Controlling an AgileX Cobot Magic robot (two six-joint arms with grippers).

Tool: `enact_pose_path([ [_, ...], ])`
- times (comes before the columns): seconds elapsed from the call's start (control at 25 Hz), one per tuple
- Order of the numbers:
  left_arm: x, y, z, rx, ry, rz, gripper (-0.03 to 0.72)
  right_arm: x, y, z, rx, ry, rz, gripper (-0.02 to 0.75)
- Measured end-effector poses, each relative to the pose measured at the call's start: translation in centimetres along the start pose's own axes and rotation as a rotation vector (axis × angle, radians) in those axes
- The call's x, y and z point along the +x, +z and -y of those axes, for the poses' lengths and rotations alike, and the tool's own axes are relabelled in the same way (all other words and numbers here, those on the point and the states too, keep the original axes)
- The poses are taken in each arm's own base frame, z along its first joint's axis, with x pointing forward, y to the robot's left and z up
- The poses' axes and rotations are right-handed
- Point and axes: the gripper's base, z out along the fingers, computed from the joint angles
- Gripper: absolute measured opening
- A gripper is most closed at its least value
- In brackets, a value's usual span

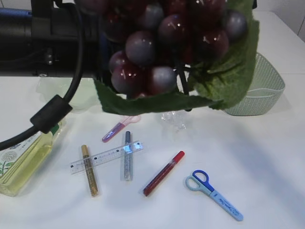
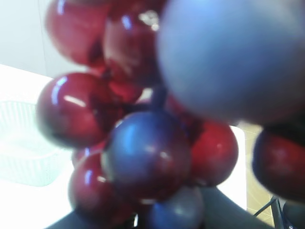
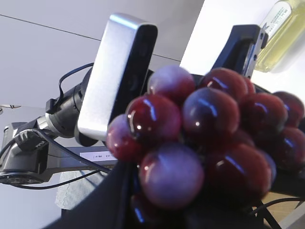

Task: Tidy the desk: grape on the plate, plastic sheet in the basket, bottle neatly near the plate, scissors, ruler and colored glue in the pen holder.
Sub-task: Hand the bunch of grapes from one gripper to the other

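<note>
A bunch of dark red and purple grapes (image 1: 157, 43) with a green leaf hangs high, close to the exterior camera. It fills the left wrist view (image 2: 143, 152) and the right wrist view (image 3: 200, 138). My left gripper (image 2: 157, 222) is shut on the bunch; one of its fingers (image 3: 238, 43) shows behind the grapes. My right gripper (image 3: 119, 200) is pressed against the bunch, its jaws hidden. On the table lie the ruler (image 1: 105, 156), blue scissors (image 1: 212, 193), glue pens in gold (image 1: 89, 169), silver (image 1: 127, 157), red (image 1: 164, 172) and pink (image 1: 116, 128), clear plastic sheet (image 1: 174, 119) and yellow bottle (image 1: 24, 162).
A pale green basket (image 1: 267, 90) stands at the back right. A pale translucent plate (image 1: 81, 98) sits at the back left, partly behind my left arm (image 1: 47, 43). The pen holder is out of view.
</note>
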Motion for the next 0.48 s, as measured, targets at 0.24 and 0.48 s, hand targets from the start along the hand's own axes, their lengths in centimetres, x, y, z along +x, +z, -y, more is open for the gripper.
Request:
enact_pose_path([
  [0.24,0.01,0.0,-0.04,-0.005,0.0,-0.001,0.174,0.0,0.0,0.05,0.006,-0.014,0.0,0.171],
  [0.48,0.05,0.0,-0.19,-0.021,-0.026,-0.005,0.164,0.0,0.0,0.07,0.007,-0.017,0.0,0.213],
])
